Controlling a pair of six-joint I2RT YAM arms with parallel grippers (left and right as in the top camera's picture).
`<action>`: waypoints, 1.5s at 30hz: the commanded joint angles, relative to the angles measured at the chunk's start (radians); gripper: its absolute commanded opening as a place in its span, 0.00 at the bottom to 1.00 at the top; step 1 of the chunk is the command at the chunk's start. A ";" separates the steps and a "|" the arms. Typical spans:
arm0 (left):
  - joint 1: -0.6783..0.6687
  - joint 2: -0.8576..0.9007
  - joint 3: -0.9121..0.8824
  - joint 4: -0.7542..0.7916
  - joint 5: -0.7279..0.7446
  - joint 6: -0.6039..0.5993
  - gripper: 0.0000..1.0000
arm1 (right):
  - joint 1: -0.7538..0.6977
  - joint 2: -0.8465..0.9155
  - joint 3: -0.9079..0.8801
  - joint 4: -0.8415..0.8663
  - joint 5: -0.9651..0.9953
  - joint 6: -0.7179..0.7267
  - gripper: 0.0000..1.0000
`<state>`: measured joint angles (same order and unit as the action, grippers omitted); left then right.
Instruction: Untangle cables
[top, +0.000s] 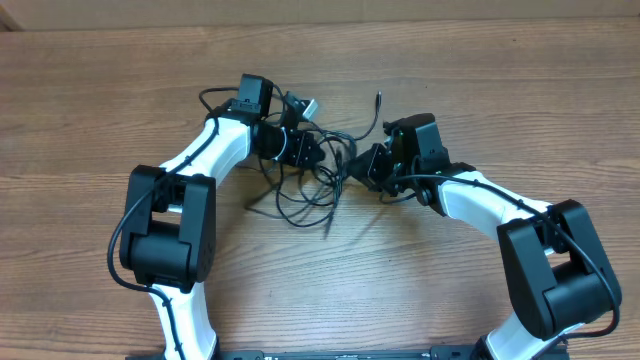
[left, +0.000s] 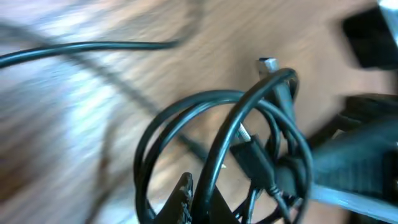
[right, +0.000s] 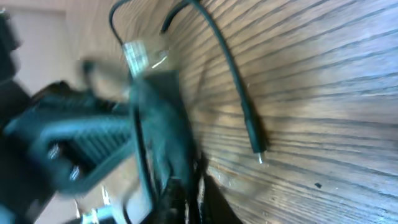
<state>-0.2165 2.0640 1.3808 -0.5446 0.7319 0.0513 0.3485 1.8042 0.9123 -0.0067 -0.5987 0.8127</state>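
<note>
Over a brown wooden table (top: 100, 80), the left gripper (top: 303, 149) is clamped on a knotted bundle of thin black cables (top: 318, 178) lying between both grippers. Its loops sprawl toward the arm bases (top: 165, 235); one free plug-tipped strand (top: 379, 103) runs away from them, tip pointing to the far edge. The right gripper (top: 362, 166) touches the bundle; blur hides whether it grips. A slow sideways pull apart should loosen the knot.
</note>
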 joint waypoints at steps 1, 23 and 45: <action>0.005 -0.007 -0.004 0.007 -0.167 -0.070 0.04 | -0.002 -0.001 -0.003 0.002 -0.081 -0.094 0.18; 0.002 -0.007 -0.003 -0.031 0.245 0.219 0.04 | 0.053 -0.001 -0.003 -0.009 0.207 -0.027 0.27; 0.014 -0.007 -0.003 -0.014 0.288 0.165 0.04 | 0.183 0.024 -0.001 -0.021 0.360 0.051 0.04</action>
<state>-0.2138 2.0644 1.3808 -0.5709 0.9951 0.2390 0.5262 1.8095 0.9123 -0.0280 -0.2111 0.8631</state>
